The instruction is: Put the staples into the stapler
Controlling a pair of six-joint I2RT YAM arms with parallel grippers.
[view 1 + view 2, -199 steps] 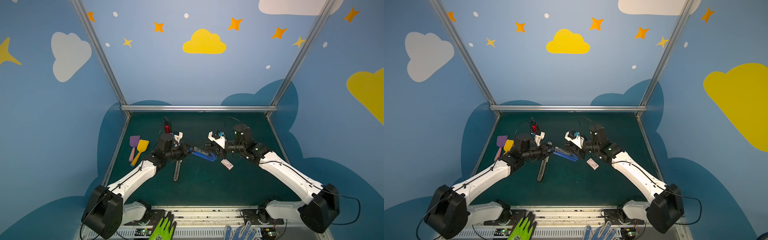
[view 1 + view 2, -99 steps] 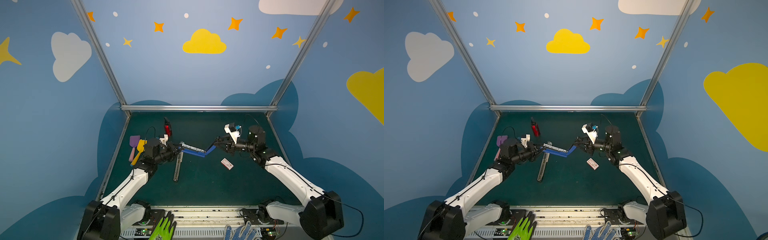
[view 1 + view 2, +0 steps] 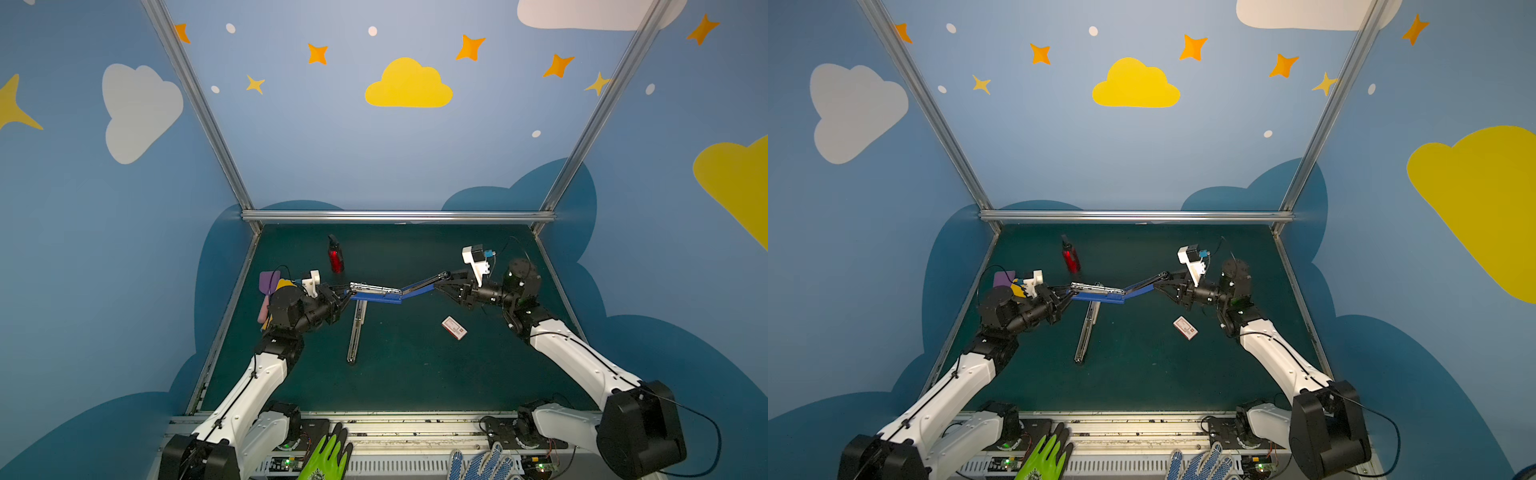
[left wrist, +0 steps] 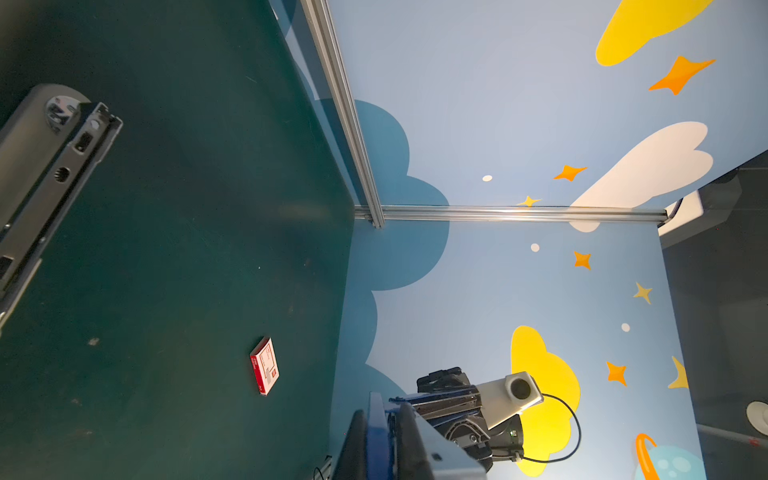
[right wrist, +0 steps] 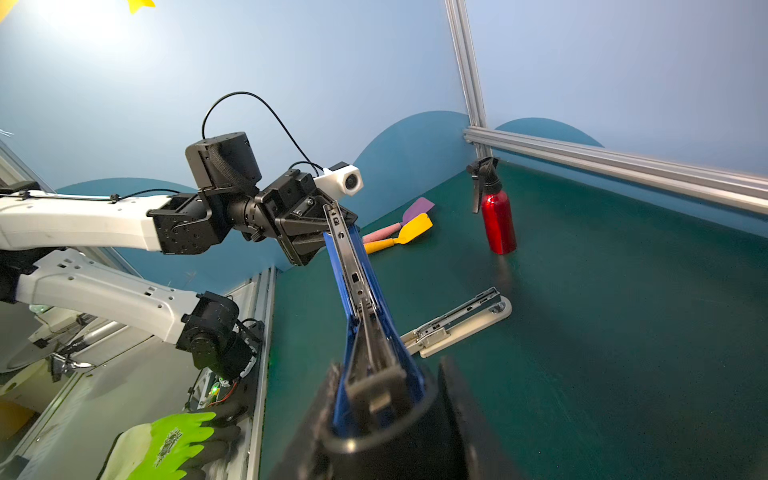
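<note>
A blue stapler (image 3: 376, 293) (image 3: 1100, 294) hangs above the green mat, swung wide open between both arms. My left gripper (image 3: 344, 296) (image 4: 381, 411) is shut on the thin blue base at one end. My right gripper (image 3: 444, 281) (image 5: 386, 374) is shut on the black-tipped end of the top arm (image 5: 353, 270), which slopes upward; that view is blurred. The metal magazine lies exposed along the base. The staples stay hidden inside their small white, red-printed box (image 3: 454, 327) (image 3: 1185, 327) (image 4: 264, 365), which lies closed on the mat below my right gripper.
A second, grey stapler (image 3: 356, 328) (image 5: 461, 320) lies opened flat on the mat under the blue one. A red spray bottle (image 3: 336, 257) stands behind. Purple and yellow spatulas (image 3: 270, 286) lie by the left wall. Gloves (image 3: 328, 457) rest on the front rail.
Both grippers have drawn apart, left going left and right going right, and the blue stapler between them has swung from nearly folded to spread wide open. The box has not moved.
</note>
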